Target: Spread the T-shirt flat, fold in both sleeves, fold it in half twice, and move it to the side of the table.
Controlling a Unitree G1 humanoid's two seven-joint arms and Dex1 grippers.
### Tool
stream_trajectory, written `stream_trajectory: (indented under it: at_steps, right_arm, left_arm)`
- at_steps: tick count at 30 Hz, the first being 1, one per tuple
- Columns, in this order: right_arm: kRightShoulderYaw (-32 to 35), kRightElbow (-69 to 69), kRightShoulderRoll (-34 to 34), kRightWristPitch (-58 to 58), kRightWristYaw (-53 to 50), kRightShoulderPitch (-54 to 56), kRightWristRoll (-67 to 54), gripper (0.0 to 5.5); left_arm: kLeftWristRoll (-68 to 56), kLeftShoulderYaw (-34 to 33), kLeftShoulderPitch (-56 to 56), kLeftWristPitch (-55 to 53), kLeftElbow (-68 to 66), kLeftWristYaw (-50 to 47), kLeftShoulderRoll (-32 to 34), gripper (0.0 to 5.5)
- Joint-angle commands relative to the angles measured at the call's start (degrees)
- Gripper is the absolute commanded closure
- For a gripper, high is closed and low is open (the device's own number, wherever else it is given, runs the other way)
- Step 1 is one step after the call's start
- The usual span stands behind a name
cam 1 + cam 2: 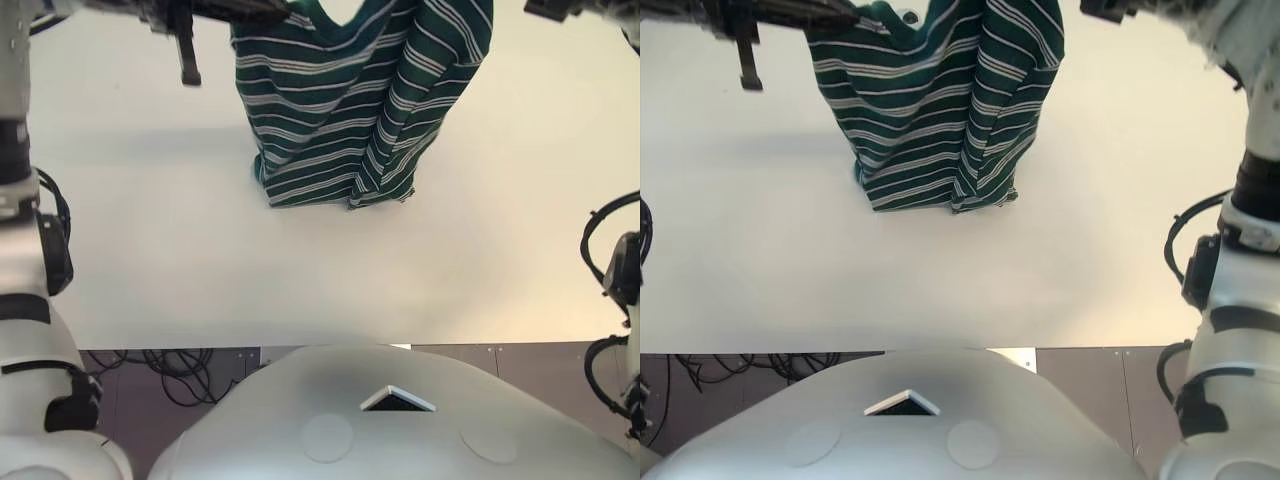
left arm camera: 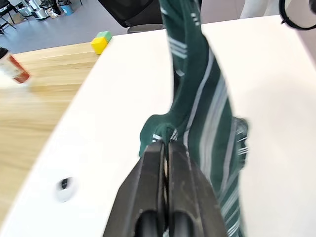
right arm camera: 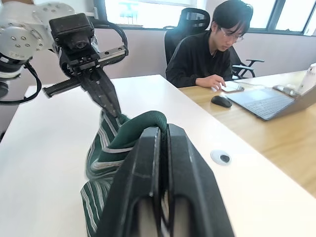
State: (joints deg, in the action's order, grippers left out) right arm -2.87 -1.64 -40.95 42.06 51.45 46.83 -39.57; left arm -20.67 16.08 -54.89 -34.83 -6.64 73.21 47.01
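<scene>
1. Left jaws: clenched on a fold of the T-shirt (image 1: 340, 110) at its upper edge. The cloth comes out right at their tips and drops away beneath them.
2. Right jaws: also clamped tight on the upper edge, with a rolled green hem pinched between them. The left jaws stand directly across from them, near but not touching.
3. The relation that matters: the shirt hangs straight down from both pairs of jaws, so its long axis is vertical, not along the bench (image 1: 150, 250). Its lower hem rests crumpled on the bench surface well below them.
4. Between the two grips the cloth falls in deep vertical folds — the held edge is slack, not taut.
5. Neither arm is nearer; each already has its corner, so no re-grasp looks necessary.
6. My judgement: to spread it flat, the jaws should draw apart sideways until the top edge tightens. They should then lower and carry that edge away from the resting hem, so the body lays out lengthwise behind them — lowering straight down would probably just pile it up.
</scene>
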Motion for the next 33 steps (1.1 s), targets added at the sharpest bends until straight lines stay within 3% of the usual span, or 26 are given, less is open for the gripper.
stream_trajectory:
  at_steps: [1, 4, 9, 15, 24, 29, 33]
  right_arm:
    - [-7.9, 16.3, 1.6, -10.4, 9.5, 12.7, 11.9, 5.5]
    - [-11.3, 30.0, 4.6, -18.8, 14.0, 20.0, 19.2, 5.5]
    - [-12.7, 50.0, 9.8, -32.9, 16.8, 32.2, 28.8, 5.5]
    - [-15.2, 68.7, 13.7, -50.3, 5.7, 45.4, 42.8, 5.5]
    - [-17.1, 76.1, 16.4, -67.7, -20.9, 53.8, 57.9, 5.5]
    - [-17.7, 76.8, 17.0, -72.2, -27.3, 57.5, 62.0, 5.5]
    - [-16.0, 77.4, 17.1, -73.0, -24.1, 55.8, 61.4, 5.5]
  left_arm:
    - [11.2, 5.0, -14.6, 14.9, -25.2, 4.6, -4.5, 5.47]
    - [17.5, 6.3, -23.3, 24.4, -42.1, 4.0, -8.5, 5.47]
    - [25.7, 6.1, -34.6, 34.9, -59.3, -3.0, -13.5, 5.47]
    - [36.6, 7.2, -41.8, 40.5, -68.8, -23.1, -16.0, 5.47]
    - [44.6, 5.6, -47.4, 40.6, -71.3, -46.2, -17.5, 5.47]
    - [48.4, 6.1, -49.3, 42.6, -71.4, -52.5, -18.2, 5.47]
    - [49.8, 5.8, -47.2, 43.5, -71.7, -50.3, -17.9, 5.47]
